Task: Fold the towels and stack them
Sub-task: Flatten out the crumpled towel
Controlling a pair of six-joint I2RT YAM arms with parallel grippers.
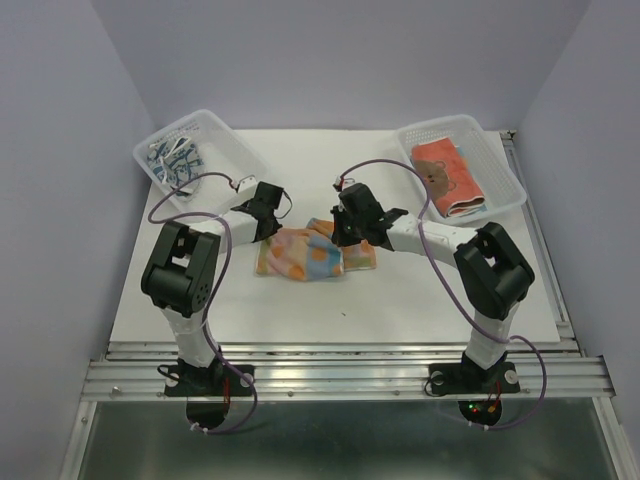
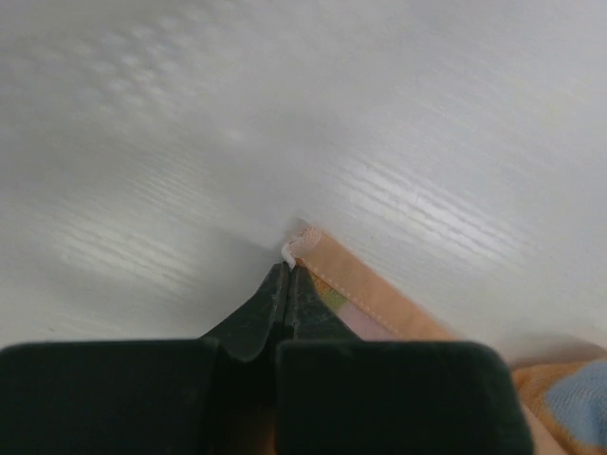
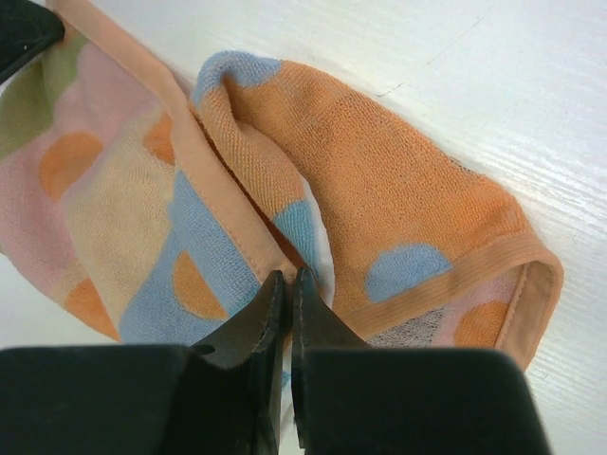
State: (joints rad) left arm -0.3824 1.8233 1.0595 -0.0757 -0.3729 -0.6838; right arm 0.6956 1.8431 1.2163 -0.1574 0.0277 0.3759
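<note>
A corner of the towel (image 2: 365, 296) is clamped by the left fingers (image 2: 281, 288). Its edge is pinched between the right fingers (image 3: 273, 300).

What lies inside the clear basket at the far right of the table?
A folded red-orange towel lies in the right basket. Anything under that towel is covered, so I cannot tell if more lie beneath.
</note>
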